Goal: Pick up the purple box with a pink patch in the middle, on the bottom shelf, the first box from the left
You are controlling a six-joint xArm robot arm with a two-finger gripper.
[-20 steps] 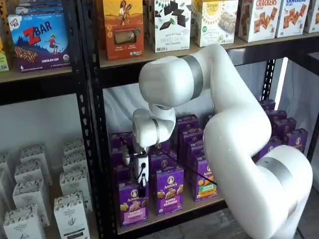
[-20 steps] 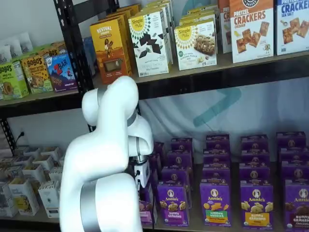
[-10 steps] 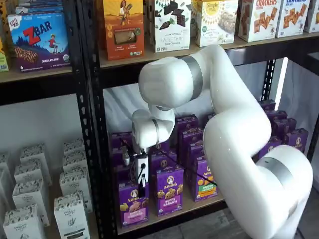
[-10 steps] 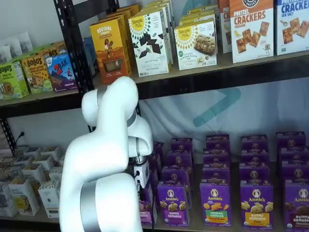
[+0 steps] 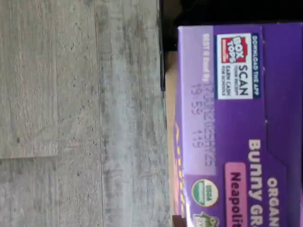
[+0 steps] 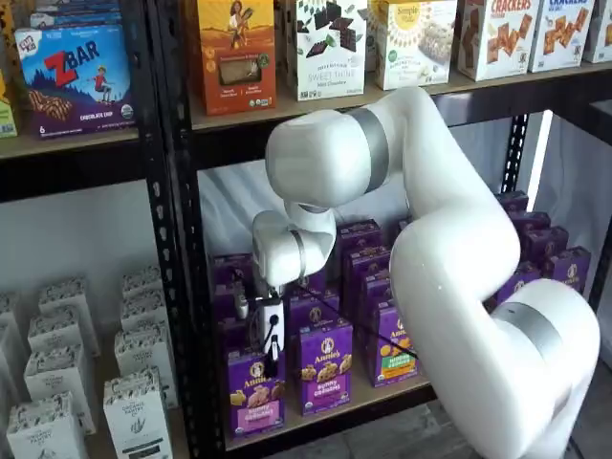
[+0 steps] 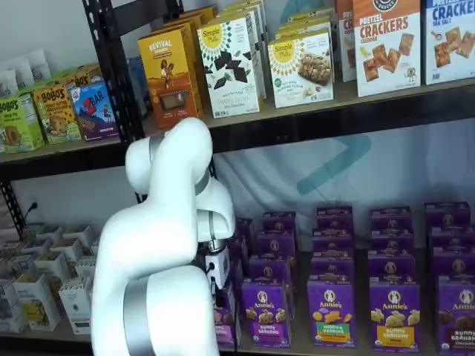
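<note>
Since the purple box [image 6: 255, 392] is thin cardboard, I judge it light and stiff but easy to dent, best pinched across its narrow top edges. It stands upright at the front of the bottom shelf [image 6: 325, 413], beside the black upright. Directly above it hangs the end effector [image 6: 272, 361], seen side-on; grasping or released, I cannot tell.
</note>
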